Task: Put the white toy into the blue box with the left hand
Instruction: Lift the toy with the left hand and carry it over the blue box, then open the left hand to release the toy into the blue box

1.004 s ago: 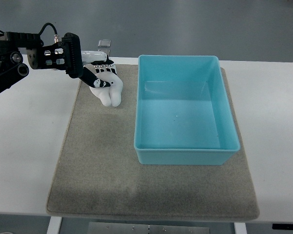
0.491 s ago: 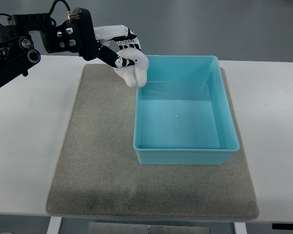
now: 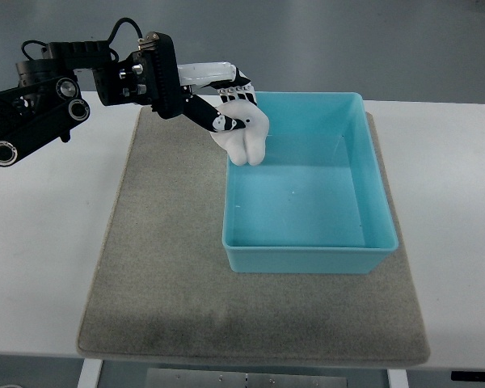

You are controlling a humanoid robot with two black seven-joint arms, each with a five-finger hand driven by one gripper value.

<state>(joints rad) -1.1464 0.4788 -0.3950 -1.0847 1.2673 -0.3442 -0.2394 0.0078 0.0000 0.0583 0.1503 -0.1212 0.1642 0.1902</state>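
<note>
Surface before me: white table (image 3: 40, 267), plain top | Covering: grey-beige felt mat (image 3: 170, 275) laid flat across its middle, corners rounded | Beyond my far edge: grey-blue floor (image 3: 347, 40), smooth, unmarked | Light: even, soft, one faint darker patch on the mat's near part
</note>
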